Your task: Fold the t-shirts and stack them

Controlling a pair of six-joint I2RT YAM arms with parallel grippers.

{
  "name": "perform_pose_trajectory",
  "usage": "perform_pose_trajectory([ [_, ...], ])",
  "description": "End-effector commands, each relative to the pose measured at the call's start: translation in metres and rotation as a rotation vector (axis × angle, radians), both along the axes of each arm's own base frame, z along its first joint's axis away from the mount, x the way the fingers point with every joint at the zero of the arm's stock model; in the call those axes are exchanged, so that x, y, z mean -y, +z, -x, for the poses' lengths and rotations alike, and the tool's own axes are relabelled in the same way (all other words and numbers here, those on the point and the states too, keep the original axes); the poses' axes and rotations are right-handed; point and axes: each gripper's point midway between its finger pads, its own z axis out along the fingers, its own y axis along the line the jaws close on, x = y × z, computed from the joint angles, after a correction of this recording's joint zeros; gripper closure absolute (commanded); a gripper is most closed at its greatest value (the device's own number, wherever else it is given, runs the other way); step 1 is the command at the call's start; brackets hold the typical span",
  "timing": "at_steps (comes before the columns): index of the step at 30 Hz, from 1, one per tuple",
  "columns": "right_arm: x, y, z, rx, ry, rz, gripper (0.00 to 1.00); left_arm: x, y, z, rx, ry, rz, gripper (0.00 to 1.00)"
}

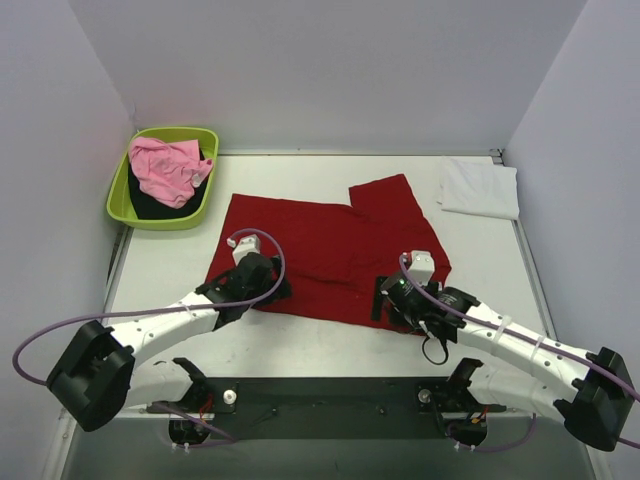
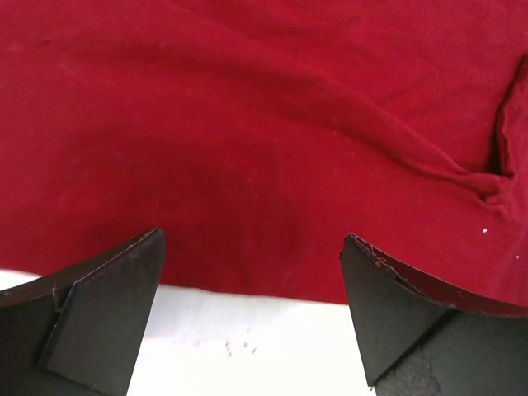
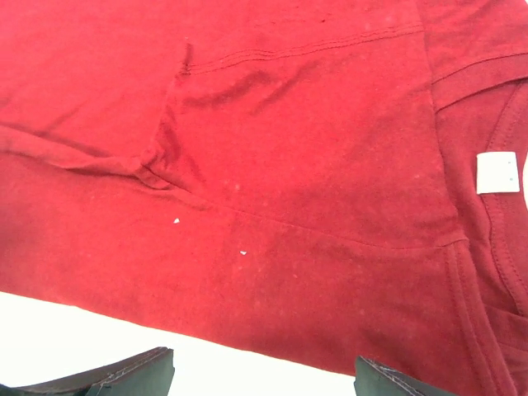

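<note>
At the near hem of the deep red t-shirt [image 1: 330, 250], my left gripper [image 2: 252, 241] and right gripper [image 3: 264, 356] stood open, empty; I judged both should pinch that hem level

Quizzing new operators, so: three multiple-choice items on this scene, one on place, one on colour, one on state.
1. The white t-shirt lies: A) at the table's far right corner; B) between the arms; C) in a gripper.
2. The shirt topping the green tub is: A) blue; B) pink; C) yellow.
3. The left gripper and right gripper at the red t-shirt's near edge are: A) shut on it; B) shut empty; C) open.
Answers: 1 A, it sits there, by the right wall. 2 B, the pink t-shirt covers a black t-shirt. 3 C, wrist views show jaws apart, nothing between.
</note>
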Motion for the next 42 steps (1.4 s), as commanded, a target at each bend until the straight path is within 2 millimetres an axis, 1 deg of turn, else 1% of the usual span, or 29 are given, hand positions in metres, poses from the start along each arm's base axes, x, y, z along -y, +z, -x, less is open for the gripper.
perform_pose_trajectory([
  [1,0.004,-0.004,0.006,0.010,0.023,0.004,0.10,0.013,0.006,-0.024,0.102,-0.027,0.045,0.02],
  [2,0.004,-0.005,0.006,0.009,0.023,0.005,0.10,0.016,0.008,-0.028,0.121,-0.025,0.059,0.03],
  [4,0.005,-0.006,0.007,0.006,0.025,0.008,0.10,0.014,0.004,-0.030,0.110,-0.019,0.051,0.02],
  [7,0.006,-0.008,0.009,0.001,0.027,0.007,0.10,0.011,-0.006,-0.027,0.090,-0.012,0.034,0.03],
  [11,0.004,-0.005,0.007,0.005,0.036,0.006,0.10,0.003,-0.025,-0.017,0.037,0.002,0.008,0.03],
  [12,0.005,-0.005,0.007,0.004,0.036,0.010,0.10,0.000,-0.031,-0.010,0.019,-0.001,-0.001,0.03],
  [14,0.004,-0.004,0.007,0.007,0.039,0.008,0.10,0.001,-0.036,-0.001,0.001,-0.002,0.020,0.03],
  [15,0.004,-0.004,0.007,0.008,0.039,0.009,0.10,-0.003,-0.046,0.008,-0.019,-0.005,0.012,0.03],
  [16,0.004,-0.003,0.006,0.008,0.038,0.009,0.10,-0.004,-0.047,0.012,-0.018,-0.002,0.018,0.03],
  [18,0.002,-0.002,0.006,0.007,0.040,0.008,0.11,-0.009,-0.058,0.025,-0.049,0.004,0.012,0.03],
  [19,0.002,-0.002,0.006,0.006,0.041,0.008,0.10,-0.011,-0.059,0.028,-0.053,0.009,0.011,0.03],
  [21,0.001,-0.001,0.005,0.006,0.041,0.006,0.10,-0.010,-0.062,0.036,-0.063,0.003,0.022,0.03],
  [22,0.000,-0.002,0.005,0.002,0.044,0.007,0.10,-0.015,-0.067,0.045,-0.087,0.001,0.007,0.03],
  [23,0.000,-0.001,0.005,0.002,0.046,0.006,0.10,-0.014,-0.068,0.049,-0.093,0.011,0.016,0.03],
  [24,-0.001,0.000,0.005,0.003,0.048,0.006,0.10,-0.013,-0.071,0.057,-0.103,-0.004,0.009,0.03],
  [27,-0.001,0.003,0.004,0.005,0.046,0.003,0.10,-0.019,-0.074,0.072,-0.110,0.009,0.003,0.03],
  [28,-0.001,0.003,0.004,0.008,0.049,0.007,0.10,-0.019,-0.072,0.075,-0.108,0.011,0.015,0.03],
  [30,0.001,0.004,0.005,0.004,0.051,0.016,0.11,-0.025,-0.078,0.087,-0.140,0.028,0.011,0.03],
  [31,0.001,0.007,0.004,0.010,0.049,0.015,0.10,-0.021,-0.075,0.092,-0.134,0.013,0.029,0.03],
  [33,0.001,0.008,0.003,0.011,0.053,0.021,0.10,-0.027,-0.079,0.104,-0.158,0.029,0.030,0.03],
  [34,0.001,0.009,0.003,0.013,0.054,0.025,0.10,-0.022,-0.074,0.108,-0.139,0.011,0.054,0.02],
  [35,0.001,0.010,0.003,0.011,0.057,0.029,0.10,-0.022,-0.074,0.112,-0.143,0.026,0.074,0.03],
  [36,0.001,0.011,0.002,0.012,0.056,0.030,0.10,-0.028,-0.078,0.119,-0.157,0.030,0.058,0.02],
  [38,0.000,0.012,0.002,0.008,0.059,0.032,0.10,-0.026,-0.073,0.125,-0.147,0.031,0.090,0.03],
  [39,-0.001,0.012,0.001,0.005,0.060,0.033,0.10,-0.032,-0.078,0.131,-0.162,0.035,0.077,0.03],
  [40,-0.002,0.012,0.001,0.002,0.062,0.036,0.10,-0.031,-0.076,0.132,-0.158,0.033,0.097,0.03],
  [41,-0.002,0.012,0.001,-0.002,0.063,0.037,0.10,-0.032,-0.078,0.139,-0.174,0.029,0.099,0.02],
  [42,-0.003,0.012,0.001,-0.003,0.065,0.037,0.10,-0.034,-0.079,0.142,-0.179,0.030,0.101,0.03],
])
